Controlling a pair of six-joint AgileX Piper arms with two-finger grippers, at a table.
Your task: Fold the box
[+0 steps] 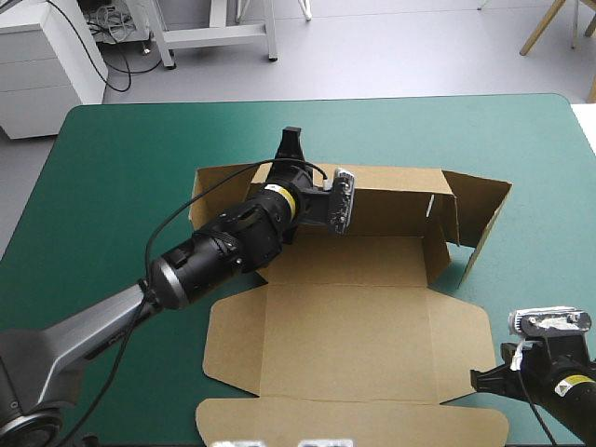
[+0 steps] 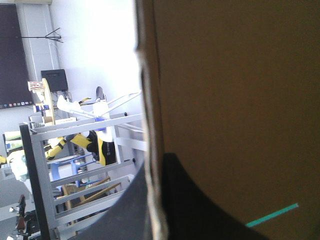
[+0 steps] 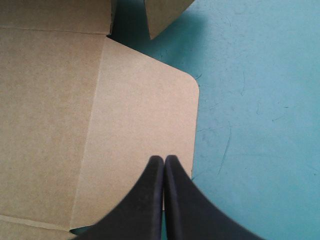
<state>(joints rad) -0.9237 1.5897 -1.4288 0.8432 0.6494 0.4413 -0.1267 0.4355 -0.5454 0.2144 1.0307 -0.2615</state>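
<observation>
On the teal-green surface (image 1: pixel 112 168) a brown box (image 1: pixel 354 326) lies mostly as a flat cut sheet, from the middle toward the near edge. Its far wall (image 1: pixel 391 200) stands raised. An end flap (image 1: pixel 484 209) at that wall's right leans up at an angle and is not tucked. The left pincer (image 1: pixel 291 140) reaches over the sheet to the top edge of the far wall. The left wrist view shows its black fingers (image 2: pixel 200 210) pinching the board, one on each side of the edge. The right pincer (image 3: pixel 164 159) is pressed together and holds nothing. It is poised over a round-cornered side flap (image 3: pixel 145 115) at the sheet's near right, just beside bare cover. Judged from this, the fold is at an early stage, with only one wall up. What seems left is to raise the remaining walls and tuck the flaps, ending with an open tray and the lid flat
</observation>
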